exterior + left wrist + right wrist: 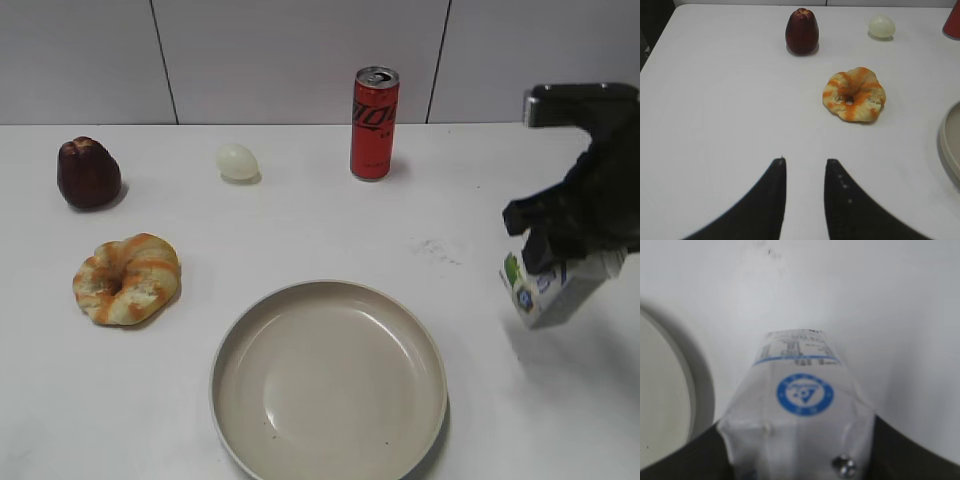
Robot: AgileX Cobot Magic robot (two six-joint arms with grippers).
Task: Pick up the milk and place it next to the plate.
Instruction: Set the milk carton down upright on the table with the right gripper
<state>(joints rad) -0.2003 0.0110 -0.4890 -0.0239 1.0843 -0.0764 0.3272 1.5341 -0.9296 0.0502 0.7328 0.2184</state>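
Gripping the milk by its top, the right gripper holds the carton tilted, seemingly just clear of the table, right of the plate and apart from it; the left gripper hangs over bare tabletop, its jaws slightly parted and holding nothing.

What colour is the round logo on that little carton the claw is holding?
Blue on white: the milk carries a round blue emblem, clearest in the right wrist view.
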